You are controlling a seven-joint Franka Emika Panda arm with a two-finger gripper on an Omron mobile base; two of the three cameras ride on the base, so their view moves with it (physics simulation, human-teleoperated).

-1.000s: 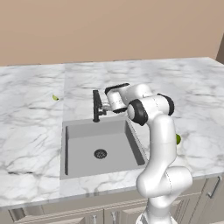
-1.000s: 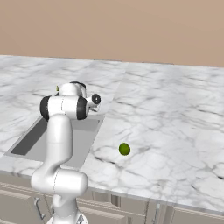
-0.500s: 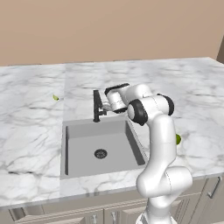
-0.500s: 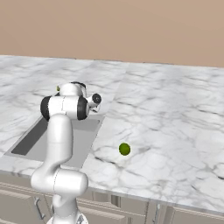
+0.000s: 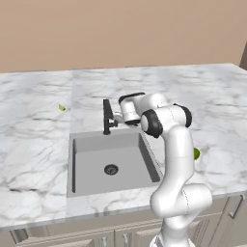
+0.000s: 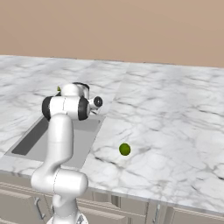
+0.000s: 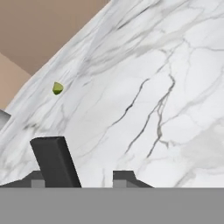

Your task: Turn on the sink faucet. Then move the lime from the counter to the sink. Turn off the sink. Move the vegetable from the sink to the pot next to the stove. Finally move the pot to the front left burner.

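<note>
The black sink faucet (image 5: 107, 117) stands upright at the back rim of the grey sink (image 5: 87, 159), and no water shows under its spout. My gripper (image 5: 115, 118) is just right of the faucet, at the height of its side lever. In the hand view my gripper (image 7: 81, 179) is open, and a black part of the faucet (image 7: 54, 162) rises between the fingers, closer to the left one. The lime (image 6: 124, 149) lies on the white marble counter (image 5: 38, 140) right of the sink. From the left base view the lime (image 5: 196, 154) is half hidden behind my arm.
A tiny yellow-green speck (image 5: 61, 107) lies on the counter behind and left of the sink, also visible as the speck (image 7: 57, 88) in the hand view. The round dark drain (image 5: 111, 169) sits mid-basin. Beige cabinet fronts (image 6: 131, 210) run under the counter's front edge.
</note>
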